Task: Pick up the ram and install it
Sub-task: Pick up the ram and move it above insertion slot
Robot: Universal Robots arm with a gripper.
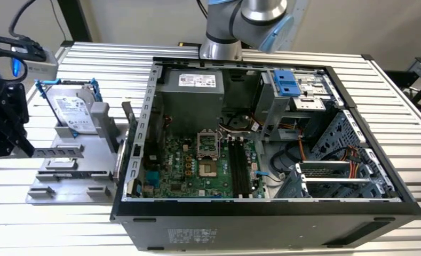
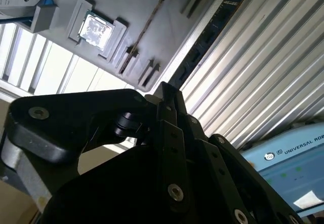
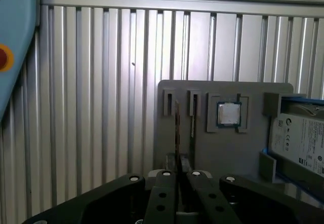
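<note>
Ram [image 2: 207, 39]: long, thin, dark circuit-board stick with row of dark rectangular chips. In first wrist view, ram [image 3: 176, 127] edge-on.
Location: near end pinched in gripper [image 2: 167, 89], jaws narrow; stick extends over grey holder [image 3: 202, 148].
Surface: ribbed aluminium tabletop [image 3: 91, 82].
Nearby: processor [image 3: 229, 114], hard drive [image 1: 75, 109], open computer case [image 1: 267, 213].

Bright glare on table [image 1: 54, 224], hand [image 2: 168, 89] backlit, dark

Ribbed bare-metal table [image 1: 89, 58], matt grey plastic tray [image 3: 212, 153], matt black gripper [image 3: 179, 172]
</note>
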